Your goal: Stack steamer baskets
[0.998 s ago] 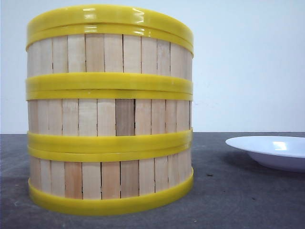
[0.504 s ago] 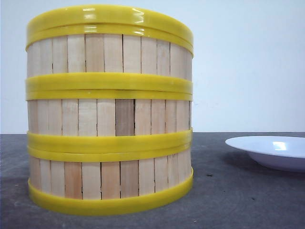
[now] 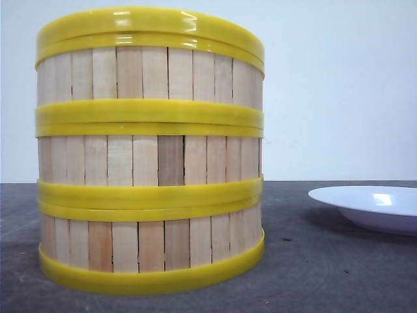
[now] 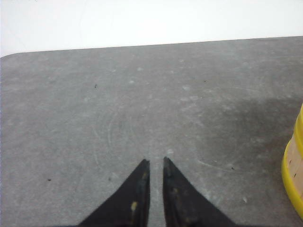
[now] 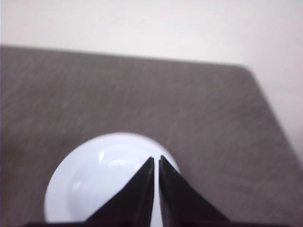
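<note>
Three steamer baskets stand stacked in one column, close to the camera on the left in the front view: the bottom basket (image 3: pixel 150 244), the middle basket (image 3: pixel 150 160) and the top basket (image 3: pixel 150 72). Their pale slat walls line up, and the yellow rims meet. No gripper shows in the front view. My left gripper (image 4: pixel 155 161) hangs over bare table, its fingers nearly together with nothing between them. The stack's lowest basket (image 4: pixel 296 165) shows at the edge of that view, well apart from the fingers. My right gripper (image 5: pixel 156 158) is shut and empty above the plate.
A white plate (image 3: pixel 371 205) lies on the dark grey table to the right of the stack. In the right wrist view the white plate (image 5: pixel 94 179) sits just under the fingers. The table's far edge (image 4: pixel 151 45) meets a white wall.
</note>
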